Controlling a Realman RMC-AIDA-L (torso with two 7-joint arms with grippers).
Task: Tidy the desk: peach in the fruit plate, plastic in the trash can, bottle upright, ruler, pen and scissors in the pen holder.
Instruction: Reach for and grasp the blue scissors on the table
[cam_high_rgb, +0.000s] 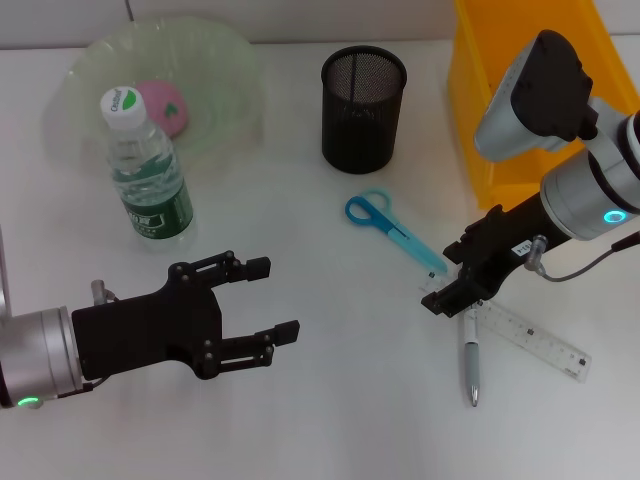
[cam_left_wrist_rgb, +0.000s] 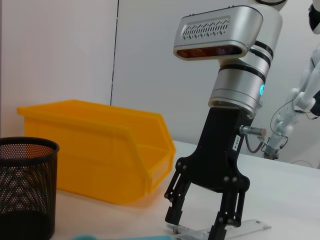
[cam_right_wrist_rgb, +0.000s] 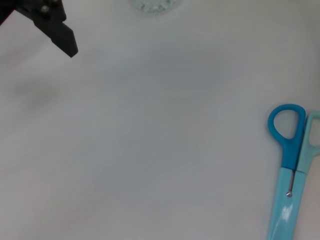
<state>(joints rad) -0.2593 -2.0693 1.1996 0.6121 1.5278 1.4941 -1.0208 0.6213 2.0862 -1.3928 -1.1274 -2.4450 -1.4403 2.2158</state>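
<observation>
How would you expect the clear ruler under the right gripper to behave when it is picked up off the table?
The ruler lies flat and thin on the table, so its edge is probably hard to catch. It looks like smooth clear plastic, likely light and slippery. The right gripper, open, straddles one end, so the far end may sag or swing.

1. Ruler (cam_high_rgb: 530, 340): near end visible between right pincer's tips; contact w/ fingertips can't tell.
2. Peach (cam_high_rgb: 165, 106): partly hidden behind bottle (cam_high_rgb: 148, 172) cap.
3. Yellow bin (cam_high_rgb: 520, 90), bench's far right corner: cut by pic edge.
</observation>
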